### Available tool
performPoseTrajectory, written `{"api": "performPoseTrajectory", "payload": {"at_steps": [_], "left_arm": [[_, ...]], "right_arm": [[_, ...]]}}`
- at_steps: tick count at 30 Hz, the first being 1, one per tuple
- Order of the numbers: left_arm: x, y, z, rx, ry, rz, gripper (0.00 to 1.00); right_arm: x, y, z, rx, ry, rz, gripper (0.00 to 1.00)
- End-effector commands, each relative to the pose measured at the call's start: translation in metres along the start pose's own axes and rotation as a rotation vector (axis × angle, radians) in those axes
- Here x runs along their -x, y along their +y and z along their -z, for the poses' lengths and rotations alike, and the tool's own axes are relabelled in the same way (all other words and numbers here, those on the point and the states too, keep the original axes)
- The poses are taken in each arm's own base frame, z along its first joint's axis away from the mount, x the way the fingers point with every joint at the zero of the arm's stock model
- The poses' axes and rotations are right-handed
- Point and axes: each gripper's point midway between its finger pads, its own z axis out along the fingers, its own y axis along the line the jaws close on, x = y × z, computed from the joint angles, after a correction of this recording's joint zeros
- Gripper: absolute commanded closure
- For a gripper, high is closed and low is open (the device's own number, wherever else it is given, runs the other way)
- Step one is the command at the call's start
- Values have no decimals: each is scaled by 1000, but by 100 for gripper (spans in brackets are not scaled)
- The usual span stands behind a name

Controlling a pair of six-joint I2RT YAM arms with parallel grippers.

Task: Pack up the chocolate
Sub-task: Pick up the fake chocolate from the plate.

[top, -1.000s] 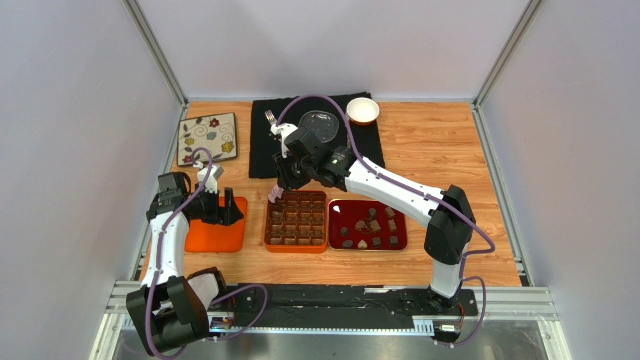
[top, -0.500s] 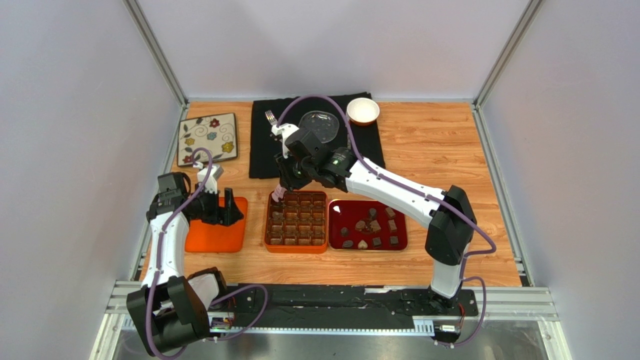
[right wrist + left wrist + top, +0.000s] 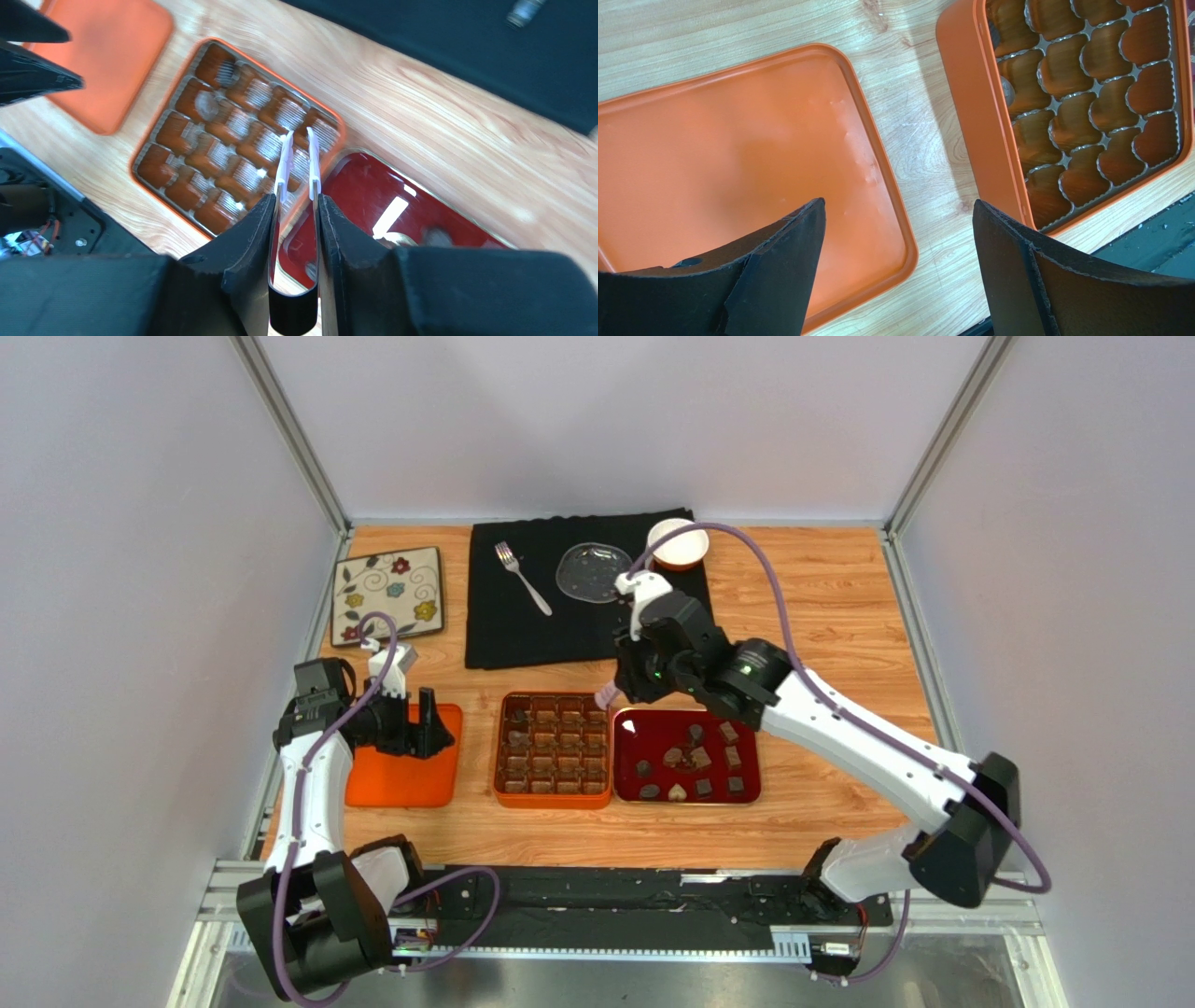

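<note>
Several small dark chocolate pieces (image 3: 690,756) lie in the red tray (image 3: 630,724). The orange box (image 3: 500,752) with its dark grid stands left of the tray. Two greyish pieces sit in neighbouring cells at the box's far left corner. My right gripper (image 3: 641,669) is shut on clear tongs (image 3: 296,161). The tong tips hang empty over the gap between box and tray (image 3: 365,189). My left gripper (image 3: 899,210) is open and empty over the right edge of the orange lid (image 3: 738,154).
A black cloth (image 3: 491,623) at the back carries a fork (image 3: 522,577) and a glass plate (image 3: 589,570). A white bowl (image 3: 679,543) stands at its right corner. A floral tile (image 3: 389,594) lies at the far left.
My right arm has swung right with the tongs, from the box's far left corner to the gap between box and red tray. The left arm has not moved.
</note>
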Motion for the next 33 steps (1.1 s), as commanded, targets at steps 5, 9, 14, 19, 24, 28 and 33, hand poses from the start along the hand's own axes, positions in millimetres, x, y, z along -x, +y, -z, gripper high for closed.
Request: {"api": "performPoseTrajectory", "payload": {"at_steps": [5, 9, 14, 19, 24, 28, 33], "left_arm": [[4, -2, 3, -18, -16, -20, 15], [5, -4, 3, -29, -19, -16, 15], [6, -5, 3, -35, -19, -7, 15], [6, -6, 3, -41, -19, -9, 15], [4, -7, 1, -50, -15, -3, 15], [4, -6, 2, -46, -17, -5, 15], [4, -6, 2, -43, -16, -5, 15]], "right_arm": [[-30, -56, 48, -166, -20, -108, 72], [-47, -77, 59, -233, 0, -151, 70], [-60, -100, 66, -316, 21, -190, 69], [-70, -115, 68, -369, 30, -218, 66], [-77, -122, 64, -388, 50, -231, 64], [-79, -124, 59, -389, 53, -235, 62], [-75, -123, 51, -369, 45, -242, 61]]}}
